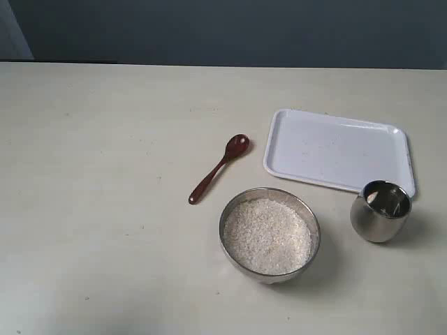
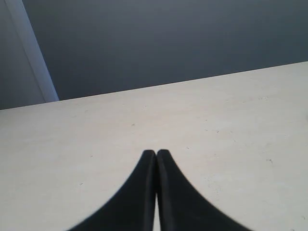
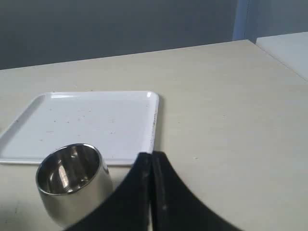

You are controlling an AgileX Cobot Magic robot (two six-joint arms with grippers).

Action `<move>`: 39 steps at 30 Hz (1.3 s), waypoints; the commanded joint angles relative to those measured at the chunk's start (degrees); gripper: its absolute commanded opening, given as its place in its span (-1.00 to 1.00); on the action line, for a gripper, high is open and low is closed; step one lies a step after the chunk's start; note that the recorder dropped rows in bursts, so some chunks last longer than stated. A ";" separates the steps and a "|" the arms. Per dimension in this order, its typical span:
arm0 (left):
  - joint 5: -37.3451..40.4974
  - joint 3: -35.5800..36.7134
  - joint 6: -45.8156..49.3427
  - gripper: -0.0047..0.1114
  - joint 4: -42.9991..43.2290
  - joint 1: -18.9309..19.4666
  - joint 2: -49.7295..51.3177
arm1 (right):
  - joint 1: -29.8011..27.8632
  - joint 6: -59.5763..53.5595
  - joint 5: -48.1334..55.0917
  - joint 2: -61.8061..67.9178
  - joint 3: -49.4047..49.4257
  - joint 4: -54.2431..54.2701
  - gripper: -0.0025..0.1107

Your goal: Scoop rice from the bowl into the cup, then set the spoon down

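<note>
Rice (image 1: pixel 267 236): white uncooked grains heaped in the steel bowl (image 1: pixel 269 191), filling it nearly to the rim. The bowl sits on the pale table (image 1: pixel 105 209), in the near middle of the exterior view.

Wooden spoon (image 1: pixel 218 169): lies flat on the table just up and left of the bowl, close to it but apart. Its oval head points toward the tray and its handle runs back toward the near left. We see no grains in the head.

Steel cup (image 1: pixel 379 216): upright, to the right of the bowl and well apart from it. Inside we see only shiny metal and reflections. It stands at the near right corner of the white tray (image 1: pixel 335 150). We cannot tell whether cup and tray touch.

Tray: rectangular with a low rim, lying flat behind bowl and cup. Its surface is bare apart from a few tiny dark specks.

Left gripper (image 2: pixel 156 153): jaws pressed together with nothing between them, over bare table.

Right gripper (image 3: pixel 150 155): jaws together and gripping nothing. In its wrist view the cup (image 3: pixel 72 192) stands just beside the tips, and the tray (image 3: pixel 86 120) lies beyond.
</note>
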 commanded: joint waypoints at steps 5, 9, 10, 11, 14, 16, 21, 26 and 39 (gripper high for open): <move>-0.27 -0.16 -0.29 -0.91 -0.16 -0.30 -0.31 | -0.30 -0.11 -0.82 -0.25 0.28 -0.93 -0.97; -0.27 -0.16 -0.29 -0.91 -0.16 -0.30 -0.31 | -0.30 -0.11 -0.82 -0.25 0.28 -0.93 -0.97; -0.27 -0.16 -0.29 -0.91 -0.16 -0.30 -0.31 | -0.30 -0.21 -0.82 -0.25 0.28 -1.25 -0.97; -0.27 -0.16 -0.29 -0.91 -0.16 -0.30 -0.31 | -0.30 -0.22 -1.46 -0.25 0.28 -3.51 -0.97; -0.27 -0.16 -0.29 -0.91 -0.16 -0.30 -0.31 | -0.30 -0.22 -7.26 -0.25 0.28 -11.33 -0.97; -0.27 -0.16 -0.29 -0.91 -0.16 -0.30 -0.31 | -0.31 0.97 -14.80 -0.25 0.28 -8.58 -0.97; -0.27 -0.16 -0.29 -0.91 -0.16 -0.30 -0.31 | -0.31 2.16 -30.88 -0.25 0.28 9.71 -0.97; -0.49 -0.16 -0.29 -0.91 -0.16 -0.30 -0.31 | -0.31 12.31 -36.22 -0.25 0.28 24.45 -0.97; -0.49 -0.16 -0.29 -0.91 -0.16 -0.30 -0.31 | -0.31 13.27 -11.95 3.26 -10.28 21.93 -0.97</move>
